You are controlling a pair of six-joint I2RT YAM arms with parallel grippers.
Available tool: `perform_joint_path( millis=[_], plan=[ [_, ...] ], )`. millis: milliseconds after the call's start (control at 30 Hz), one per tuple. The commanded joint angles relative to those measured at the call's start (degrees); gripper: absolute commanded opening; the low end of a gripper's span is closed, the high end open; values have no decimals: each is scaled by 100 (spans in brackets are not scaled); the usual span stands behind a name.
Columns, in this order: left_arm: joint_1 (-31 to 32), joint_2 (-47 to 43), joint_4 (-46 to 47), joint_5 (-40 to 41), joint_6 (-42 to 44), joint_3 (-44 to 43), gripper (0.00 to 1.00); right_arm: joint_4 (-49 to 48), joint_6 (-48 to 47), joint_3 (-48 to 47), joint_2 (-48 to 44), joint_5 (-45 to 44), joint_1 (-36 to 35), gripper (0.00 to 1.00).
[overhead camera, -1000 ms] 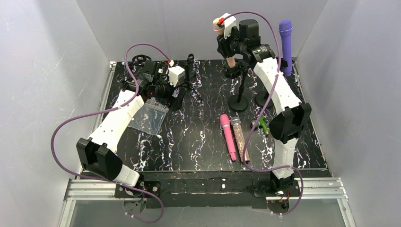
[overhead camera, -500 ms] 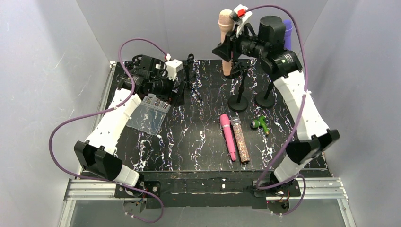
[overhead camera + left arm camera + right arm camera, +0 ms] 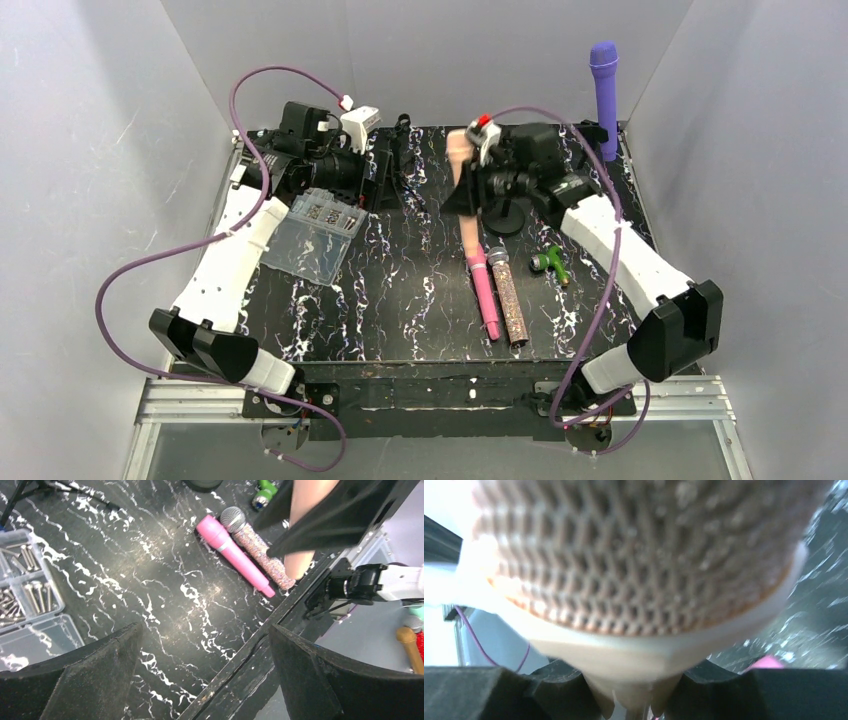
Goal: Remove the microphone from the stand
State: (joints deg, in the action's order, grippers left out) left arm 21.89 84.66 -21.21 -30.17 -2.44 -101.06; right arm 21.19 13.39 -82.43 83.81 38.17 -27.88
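1. Right claw [image 3: 470,188] is seen pinched on the peach microphone [image 3: 470,238]. Its dark fingers [image 3: 484,690] are pressed against the handle just below the mesh head, which fills most of the right wrist view.
2. The peach microphone is held clear of the stand, head uppermost and slightly tilted, over the middle of the marbled black table [image 3: 400,300].
3. Its lower end is seen close to the head of a pink microphone [image 3: 483,290]. Whether the two touch cannot be told.
4. A black round stand base [image 3: 506,224] is seen just behind the right claw and is partly hidden by it.
5. The pink microphone is laid flat on the table, with a glittery microphone [image 3: 508,298] lying alongside it on the right. A small green object [image 3: 548,263] is seen near them, further right.
6. A purple microphone [image 3: 603,85] is held upright at the back right corner, well apart from the claw.
7. Left claw [image 3: 385,185] is spread wide with nothing between its fingers [image 3: 75,680]. It is positioned at the back left, beside a clear plastic box of screws [image 3: 315,235].
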Motion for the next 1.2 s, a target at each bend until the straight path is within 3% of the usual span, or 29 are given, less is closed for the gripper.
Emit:
perform_joint_path(
  millis=[0, 133, 600, 933, 1167],
  plan=[
    [-80, -384, -607, 408, 345, 210, 98, -245, -73, 869, -418, -591, -611, 1],
    [-259, -561, -707, 850, 473, 361, 98, -696, 407, 1837, -517, -1103, -751, 1],
    [-358, -812, -556, 1043, 332, 655, 98, -1667, 1843, 3263, 179, -1621, -945, 1],
    [-358, -722, -474, 929, 167, 731, 98, -1378, 1777, 3124, 591, -2315, -1167, 1],
    [-353, -657, -92, 685, -268, 1292, 98, -1203, 1399, 2911, 592, -2488, -1355, 1]
  ],
)
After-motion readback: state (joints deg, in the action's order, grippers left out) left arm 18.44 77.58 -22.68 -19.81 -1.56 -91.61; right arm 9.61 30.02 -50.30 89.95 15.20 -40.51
